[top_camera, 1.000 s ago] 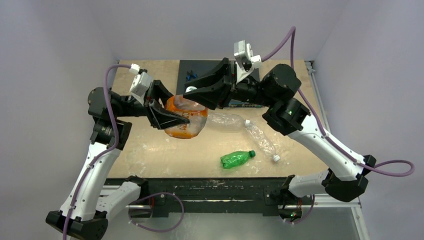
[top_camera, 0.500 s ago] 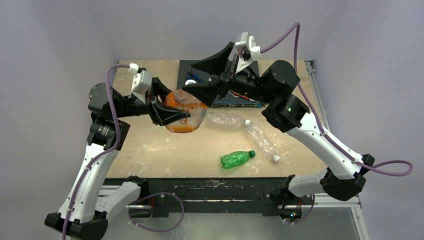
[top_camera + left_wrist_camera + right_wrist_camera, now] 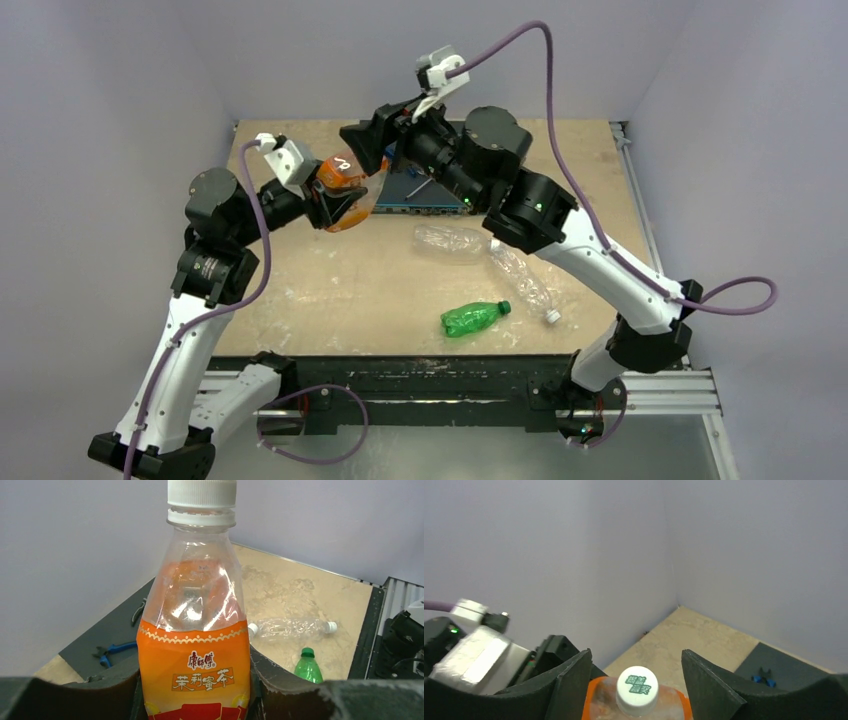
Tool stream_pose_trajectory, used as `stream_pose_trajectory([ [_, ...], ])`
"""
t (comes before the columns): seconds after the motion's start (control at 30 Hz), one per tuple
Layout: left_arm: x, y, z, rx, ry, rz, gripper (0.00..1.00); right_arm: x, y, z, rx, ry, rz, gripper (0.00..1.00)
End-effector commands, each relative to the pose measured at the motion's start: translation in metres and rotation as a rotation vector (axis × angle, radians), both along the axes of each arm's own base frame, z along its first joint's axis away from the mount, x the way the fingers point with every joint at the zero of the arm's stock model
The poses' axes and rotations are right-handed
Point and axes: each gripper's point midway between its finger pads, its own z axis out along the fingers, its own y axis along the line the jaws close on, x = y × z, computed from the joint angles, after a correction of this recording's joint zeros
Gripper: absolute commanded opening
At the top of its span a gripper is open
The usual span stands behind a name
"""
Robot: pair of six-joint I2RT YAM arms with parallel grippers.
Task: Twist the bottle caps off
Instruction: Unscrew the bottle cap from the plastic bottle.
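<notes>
Orange-labelled bottle [image 3: 195, 645] (white cap [image 3: 201, 492] on)

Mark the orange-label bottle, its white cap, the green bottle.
orange-label bottle [image 3: 195, 675], left wrist view, label.
white cap [image 3: 637, 689], right wrist view, printed top.
green bottle [image 3: 468, 319], top external view, body.

Plain grey-lilac walls [image 3: 120, 60] on 3 sides, tan tabletop [image 3: 320, 290] w/ dark mat [image 3: 120, 630].
</notes>
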Motion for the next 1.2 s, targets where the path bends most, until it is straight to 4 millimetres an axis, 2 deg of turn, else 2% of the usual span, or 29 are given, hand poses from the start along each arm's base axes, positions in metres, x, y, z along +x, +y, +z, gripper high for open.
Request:
stream_pose_trajectory([
  [0.0,0.008,0.012,0.005,0.024,-0.056,0.083,0.00,0.012,-0.008,-0.004,-0.022,0.021,-0.085,0.68],
  [0.17,0.009,0.013,0.005,0.021,-0.051,0.089,0.00,0.012,-0.001,-0.006,-0.012,0.031,-0.068,0.60],
  [0.37,0.006,0.013,0.004,0.022,-0.045,0.084,0.00,0.011,0.003,-0.008,0.007,0.033,-0.053,0.45],
  [0.5,0.005,0.012,0.004,0.019,-0.039,0.078,0.00,0.011,0.004,-0.009,0.004,0.034,-0.048,0.28],
  [0.63,0.004,0.009,0.005,0.003,-0.028,0.061,0.00,0.005,0.008,-0.007,0.005,0.028,-0.008,0.02],
  [0.73,-0.005,0.001,0.010,-0.038,0.012,-0.002,0.00,-0.003,0.009,-0.007,-0.005,0.012,0.037,0.00],
  [0.87,-0.038,-0.019,0.019,-0.090,0.062,-0.212,0.00,-0.033,0.001,0.006,-0.013,-0.110,0.180,0.00],
  [0.97,-0.062,-0.029,0.032,-0.133,0.092,-0.359,0.00,-0.072,-0.009,0.017,0.001,-0.225,0.383,0.00],
  [1.1,-0.088,-0.035,0.049,-0.171,0.128,-0.517,0.00,-0.113,-0.031,0.028,0.043,-0.332,0.601,0.00],
  [1.17,-0.098,-0.036,0.056,-0.181,0.165,-0.569,0.00,-0.130,-0.035,0.029,0.035,-0.360,0.709,0.00],
])
